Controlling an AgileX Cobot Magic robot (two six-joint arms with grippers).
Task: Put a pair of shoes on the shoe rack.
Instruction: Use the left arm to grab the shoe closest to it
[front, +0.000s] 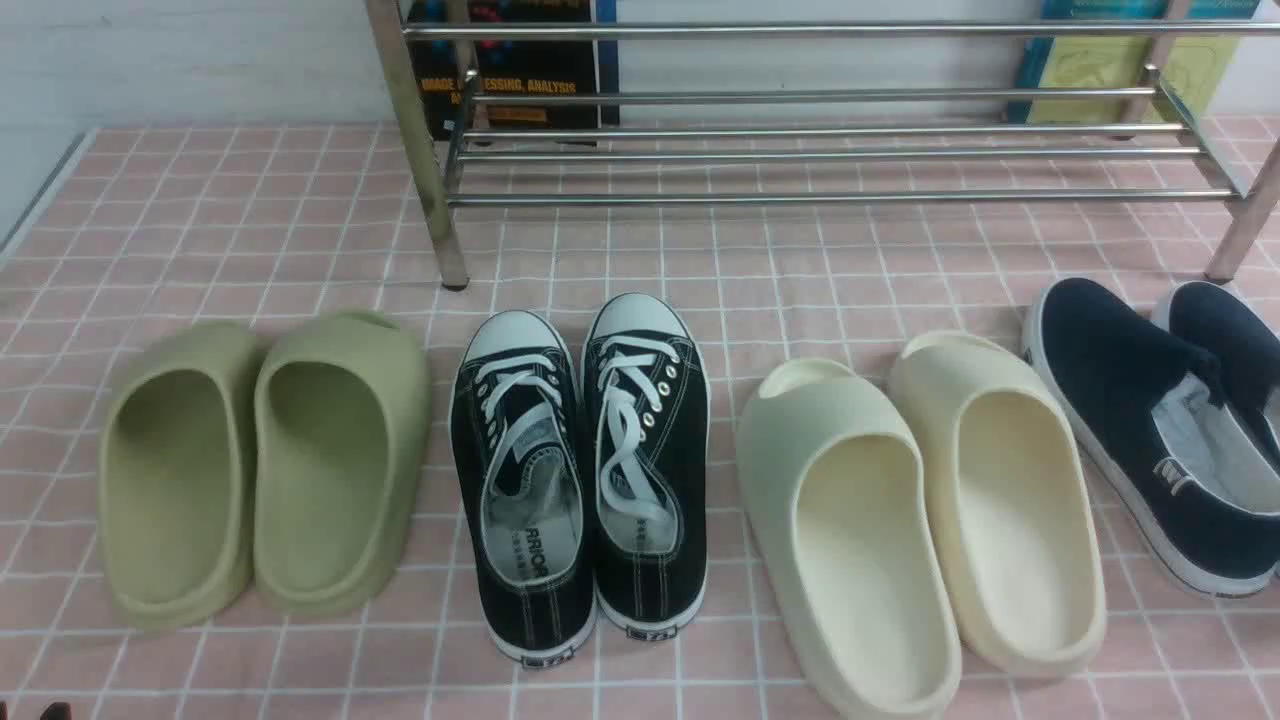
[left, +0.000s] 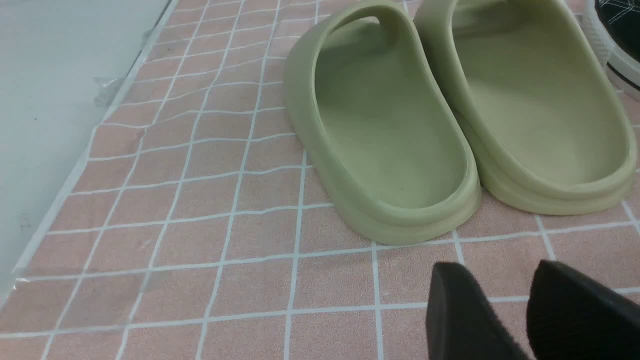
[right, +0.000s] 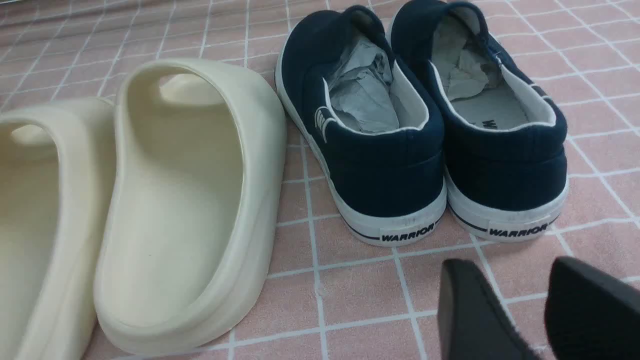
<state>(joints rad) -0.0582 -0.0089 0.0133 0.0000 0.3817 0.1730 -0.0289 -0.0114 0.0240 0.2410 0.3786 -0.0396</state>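
Note:
The pair of black canvas sneakers stands side by side, toes towards the rack, in the middle of the front view: the left one (front: 525, 490) and the right one (front: 648, 460). The chrome shoe rack (front: 800, 155) stands behind them with nothing on its lower rods. My left gripper (left: 495, 272) is open and empty, low over the mat in front of the olive slides (left: 390, 125). An edge of one sneaker (left: 620, 15) shows beyond them. My right gripper (right: 507, 270) is open and empty in front of the navy slip-ons (right: 380, 125). Neither gripper clearly shows in the front view.
Olive slides (front: 260, 470) lie left of the sneakers. Cream slides (front: 920, 520) and navy slip-ons (front: 1140, 430) lie to the right. Books (front: 520, 70) lean on the wall behind the rack. The pink checked mat (front: 760, 270) ends at a grey floor strip (left: 45, 100) on the left.

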